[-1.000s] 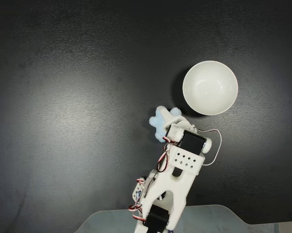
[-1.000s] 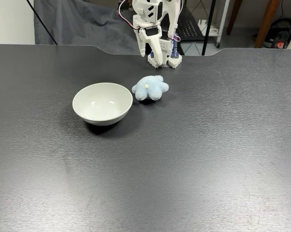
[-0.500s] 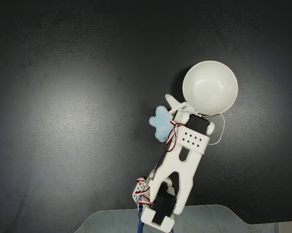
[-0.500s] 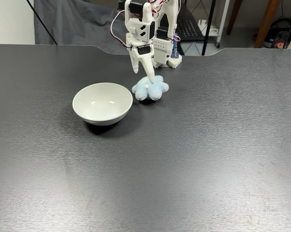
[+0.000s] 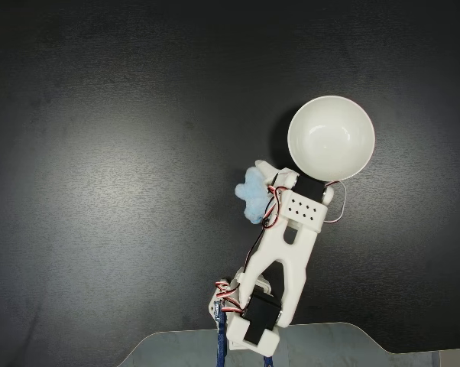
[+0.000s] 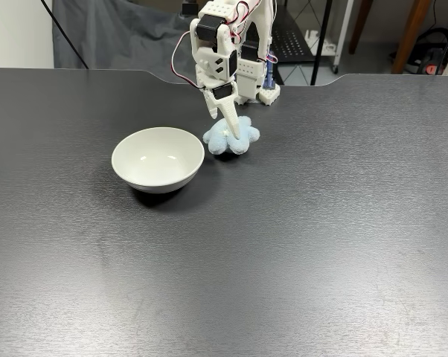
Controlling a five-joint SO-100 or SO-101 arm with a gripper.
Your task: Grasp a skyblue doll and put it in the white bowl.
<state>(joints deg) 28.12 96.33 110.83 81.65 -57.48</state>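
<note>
The skyblue doll (image 5: 250,193) lies on the black table just left of the white bowl (image 5: 331,138) in a fixed view from above. Seen from the front in a fixed view, the doll (image 6: 217,140) rests right of the bowl (image 6: 158,158), a small gap between them. My gripper (image 6: 235,132) is down on the doll, open, with one white finger (image 6: 225,115) running across the doll's front; the other finger shows to its left. From above, the gripper (image 5: 267,183) covers the doll's right side, and one fingertip (image 5: 264,167) shows beside the bowl's rim. The bowl holds nothing.
The arm's base (image 6: 254,74) stands at the table's far edge, by a curved cut-out (image 5: 253,340). Dark cloth and chair legs (image 6: 324,37) lie beyond the table. The wide black tabletop (image 6: 283,245) stretches toward the front camera.
The arm came down over the doll. The finger dropped lower onto the doll. The doll and bowl stayed in place.
</note>
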